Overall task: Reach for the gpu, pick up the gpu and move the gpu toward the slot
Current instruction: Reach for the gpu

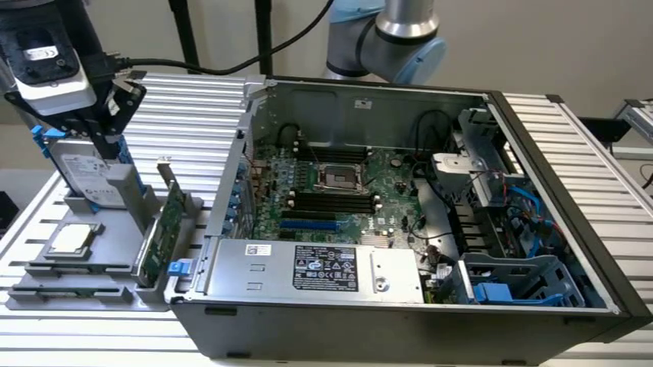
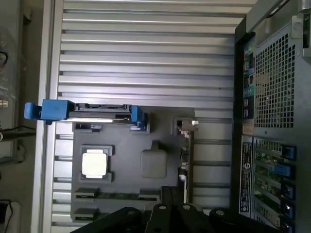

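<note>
Your hand (image 1: 104, 145) hangs at the exterior view's upper left, above the hard drive (image 1: 87, 180); how far open it is, you cannot tell. The grey holder (image 1: 97, 294) at lower left keeps the gpu (image 1: 161, 233) upright on edge, beside the hard drive and the flat processor chip (image 1: 73, 239).

Matt green circuit-board gpu (image 1: 158, 237), grey matt plastic holder (image 1: 112, 280), ribbed bare-metal table (image 1: 583, 153)

Bright even light; glare on ribbed table (image 2: 146, 48); case (image 1: 306, 103) interior dimmer.
</note>
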Motion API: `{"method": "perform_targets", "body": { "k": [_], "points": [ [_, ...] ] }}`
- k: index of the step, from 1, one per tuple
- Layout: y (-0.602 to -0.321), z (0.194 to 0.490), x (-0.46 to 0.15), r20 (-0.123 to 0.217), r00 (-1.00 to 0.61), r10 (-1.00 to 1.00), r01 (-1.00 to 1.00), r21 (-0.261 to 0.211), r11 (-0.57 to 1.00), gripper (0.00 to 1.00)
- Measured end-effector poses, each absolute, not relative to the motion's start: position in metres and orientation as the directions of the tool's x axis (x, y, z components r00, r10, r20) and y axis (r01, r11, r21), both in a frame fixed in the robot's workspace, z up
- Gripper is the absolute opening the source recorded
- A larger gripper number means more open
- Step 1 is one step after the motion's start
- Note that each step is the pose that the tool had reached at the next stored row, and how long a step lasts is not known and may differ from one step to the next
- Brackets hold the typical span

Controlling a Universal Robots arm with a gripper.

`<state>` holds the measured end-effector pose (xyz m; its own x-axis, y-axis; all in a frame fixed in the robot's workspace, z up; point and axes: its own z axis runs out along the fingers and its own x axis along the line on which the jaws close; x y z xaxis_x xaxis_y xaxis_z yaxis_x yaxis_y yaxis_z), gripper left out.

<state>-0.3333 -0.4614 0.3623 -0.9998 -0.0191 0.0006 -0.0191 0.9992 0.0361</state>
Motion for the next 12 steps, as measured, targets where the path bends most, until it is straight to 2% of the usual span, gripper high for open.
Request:
{"method": "perform_targets", "body": {
  "k": [12],
  "points": [
    [-0.477,0.352,-0.316,0.001,-1.000,-0.019,-0.019,0.031,0.999,0.11]
  ]
}}
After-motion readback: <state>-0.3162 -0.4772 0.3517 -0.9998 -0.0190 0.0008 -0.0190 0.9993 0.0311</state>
